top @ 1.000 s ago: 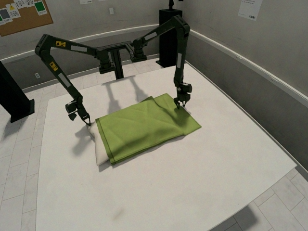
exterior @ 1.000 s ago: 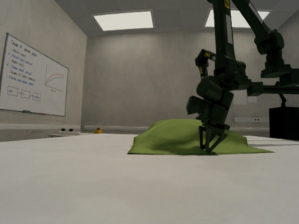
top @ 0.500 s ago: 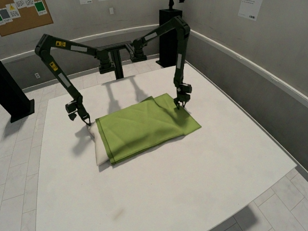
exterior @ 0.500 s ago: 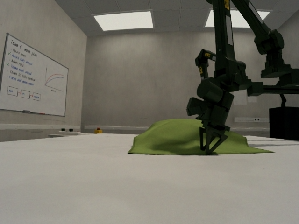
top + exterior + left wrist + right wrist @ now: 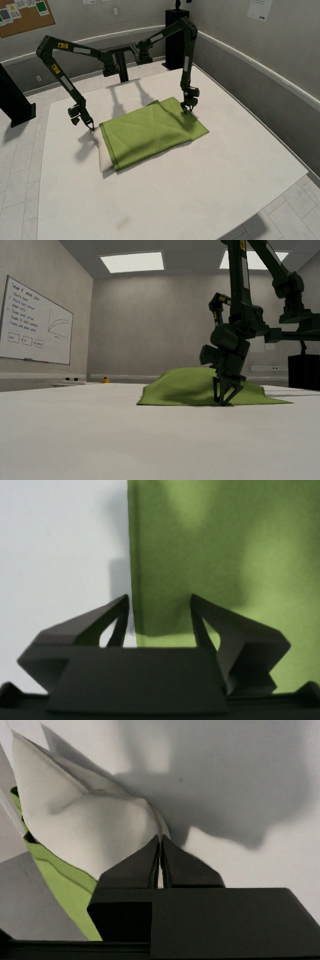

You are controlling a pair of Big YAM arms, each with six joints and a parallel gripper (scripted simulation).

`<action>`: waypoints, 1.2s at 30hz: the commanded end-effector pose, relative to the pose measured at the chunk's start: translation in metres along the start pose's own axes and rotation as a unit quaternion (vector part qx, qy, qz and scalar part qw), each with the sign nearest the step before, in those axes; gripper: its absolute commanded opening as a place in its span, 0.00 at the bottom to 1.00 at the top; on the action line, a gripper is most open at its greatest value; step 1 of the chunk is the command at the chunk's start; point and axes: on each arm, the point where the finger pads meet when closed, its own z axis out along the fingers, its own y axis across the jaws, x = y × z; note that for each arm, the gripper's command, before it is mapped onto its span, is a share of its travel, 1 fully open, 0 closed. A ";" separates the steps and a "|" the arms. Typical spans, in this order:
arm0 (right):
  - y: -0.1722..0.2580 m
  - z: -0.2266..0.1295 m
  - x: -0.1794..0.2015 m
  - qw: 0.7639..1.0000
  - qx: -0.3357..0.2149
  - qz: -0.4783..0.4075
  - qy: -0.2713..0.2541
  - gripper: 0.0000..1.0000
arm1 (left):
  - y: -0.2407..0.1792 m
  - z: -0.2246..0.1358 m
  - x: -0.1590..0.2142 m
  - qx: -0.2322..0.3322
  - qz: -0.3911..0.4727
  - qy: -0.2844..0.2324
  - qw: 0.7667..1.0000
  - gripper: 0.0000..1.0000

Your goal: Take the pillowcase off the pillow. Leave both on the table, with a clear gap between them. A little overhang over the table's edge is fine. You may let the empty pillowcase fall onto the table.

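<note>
While the table point(image 5: 180, 196) point(image 5: 155, 441) point(image 5: 50, 555) point(image 5: 290, 865) bears both pieces, the green pillowcase point(image 5: 144, 129) point(image 5: 186, 389) point(image 5: 200, 570) point(image 5: 65, 885) covers most of the pillow point(image 5: 104, 155) point(image 5: 100, 825), whose pale end pokes out of the hemmed mouth. Most of the undressing remains, so I expect friction to be the main trouble: if the pillowcase isn't anchored, it could simply travel along with the pillow.

That anchor isn't secured. The left end effector point(image 5: 188, 112) point(image 5: 219, 402) point(image 5: 159, 600) stands open at the pillowcase's far edge, its fingers straddling the border without clamping it. Closing too high or off the edge could catch little cloth, or nothing.

At the mouth, the right end effector point(image 5: 93, 129) point(image 5: 160, 840) is clenched on what looks like a thin fold of the pillow near one corner. Such a small pinch could slip under a hard pull, and the off-centre tug might skew the pillow and jam it inside.
</note>
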 end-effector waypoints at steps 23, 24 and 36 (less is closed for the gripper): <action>-0.005 0.004 0.021 1.000 0.005 0.013 0.018 0.02 | -0.009 0.013 0.028 0.013 -0.004 0.027 1.000 0.47; -0.005 0.004 0.021 1.000 0.005 0.013 0.018 0.02 | -0.009 0.013 0.028 0.013 -0.004 0.027 1.000 0.42; -0.005 0.004 0.021 1.000 0.005 0.013 0.018 0.02 | -0.008 0.013 0.028 0.011 -0.004 0.028 1.000 0.30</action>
